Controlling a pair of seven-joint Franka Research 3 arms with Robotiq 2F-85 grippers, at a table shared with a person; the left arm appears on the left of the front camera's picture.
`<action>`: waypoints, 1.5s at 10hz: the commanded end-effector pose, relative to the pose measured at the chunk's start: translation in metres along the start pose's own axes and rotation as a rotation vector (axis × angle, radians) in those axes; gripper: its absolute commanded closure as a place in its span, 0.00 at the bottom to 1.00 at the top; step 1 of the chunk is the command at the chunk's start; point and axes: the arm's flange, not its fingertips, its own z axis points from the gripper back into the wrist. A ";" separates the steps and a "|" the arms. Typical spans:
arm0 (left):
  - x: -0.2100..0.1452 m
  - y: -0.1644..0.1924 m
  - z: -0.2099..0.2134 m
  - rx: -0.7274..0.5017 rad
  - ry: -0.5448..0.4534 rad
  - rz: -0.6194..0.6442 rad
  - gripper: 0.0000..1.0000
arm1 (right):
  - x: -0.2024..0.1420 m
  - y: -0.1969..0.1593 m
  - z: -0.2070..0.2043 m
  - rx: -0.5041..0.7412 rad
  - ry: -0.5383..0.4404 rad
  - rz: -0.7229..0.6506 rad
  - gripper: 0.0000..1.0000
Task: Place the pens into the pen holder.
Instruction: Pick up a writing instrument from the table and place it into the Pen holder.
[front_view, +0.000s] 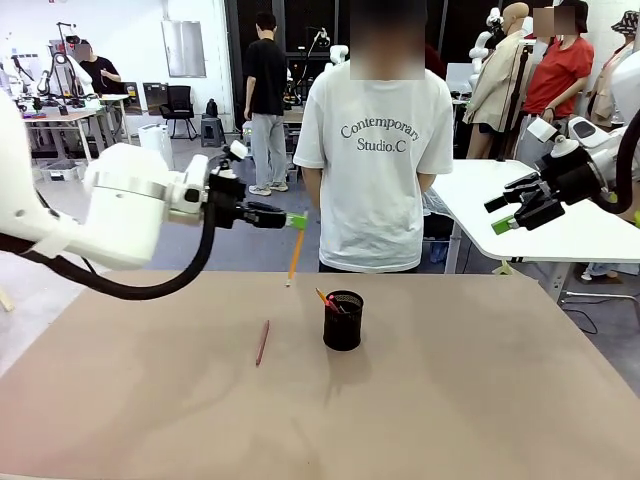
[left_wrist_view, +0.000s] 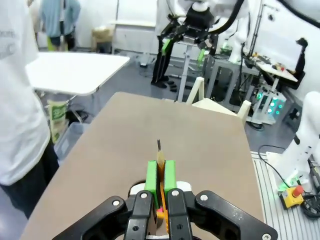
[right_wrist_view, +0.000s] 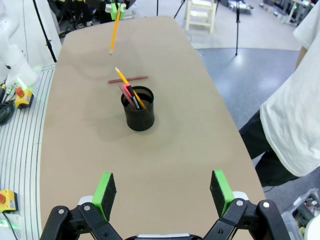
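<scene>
My left gripper (front_view: 297, 221) hangs above the table's far middle, shut on the top of an orange-yellow pencil (front_view: 293, 256) that points down. In the left wrist view the green pads (left_wrist_view: 152, 176) clamp that pencil (left_wrist_view: 160, 162). The black mesh pen holder (front_view: 343, 321) stands to the lower right of it with a yellow pencil (right_wrist_view: 128, 87) and a pink pen (right_wrist_view: 126, 96) inside. A reddish-brown pen (front_view: 262, 343) lies flat on the table left of the holder. My right gripper (front_view: 500, 214) is raised off to the right, open and empty, its fingers (right_wrist_view: 105, 190) wide apart.
A person in a white T-shirt (front_view: 375, 150) stands at the far edge of the brown table (front_view: 500, 400), hands out of sight. A white table (front_view: 470, 190) stands behind on the right. Bare tabletop lies around the holder.
</scene>
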 end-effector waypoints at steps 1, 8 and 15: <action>0.002 0.010 -0.023 -0.049 -0.058 -0.080 1.00 | 0.003 -0.002 0.001 -0.005 0.003 0.003 0.00; -0.005 0.019 -0.089 -0.192 -0.188 -0.203 1.00 | 0.003 -0.002 0.001 -0.005 0.003 0.003 0.00; -0.057 0.048 -0.099 -0.249 -0.221 -0.212 1.00 | 0.003 -0.002 0.001 -0.005 0.003 0.003 0.00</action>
